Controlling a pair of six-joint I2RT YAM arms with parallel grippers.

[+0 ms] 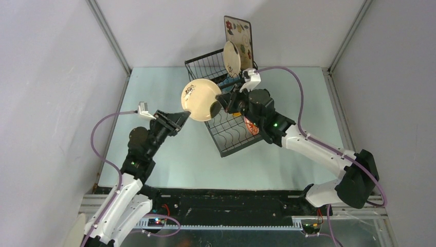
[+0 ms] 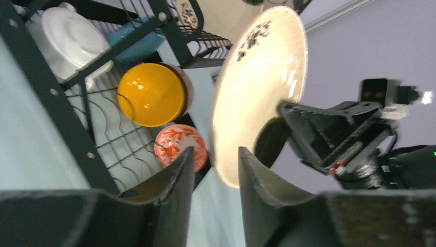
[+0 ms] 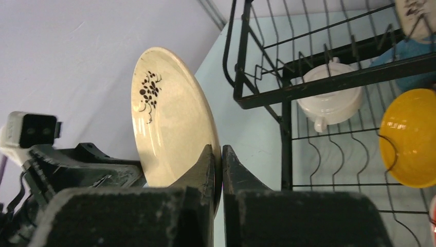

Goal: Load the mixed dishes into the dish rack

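"So, item one: what was it, and where?" asked the clerk.

"Round cream plate (image 1: 199,99): glossy, faintly speckled glaze, one dark floral sprig near the rim. Position: held roughly flat, face up, in the air over the left side of the dish rack (image 1: 230,142), between the two arms. Right gripper (image 3: 218,157): fingers pressed together on the plate's rim, pinching it. Left gripper (image 2: 216,162): fingers spread, the plate's opposite edge standing in the gap, neither finger seen touching it."

"Markings?"

"Decoration recorded: the sprig on that plate, and coloured flower motifs with a dark border on the square cream floral plate (image 1: 238,33)."

"And the rest of the lot?"

"Dish rack: black wire, two tiers, set askew on the pale green desk (image 1: 169,159). Far end: the square plate stood upright, with a second round cream plate (image 1: 232,55) upright just in front of it. Lower tray: yellow bowl (image 2: 150,94) on its edge among the wires, red-patterned bowl (image 2: 177,146) just beside it, white two-handled cup (image 3: 329,98) farther along, past a frame bar. Blue mug (image 2: 139,46): mostly hidden behind a rack bar, tier could not be told."

"Obstructions?"

"Right arm lay across the rack's right side in the top view and covered a part of the red-patterned bowl. The raised basket's frame stood close behind the held plate."
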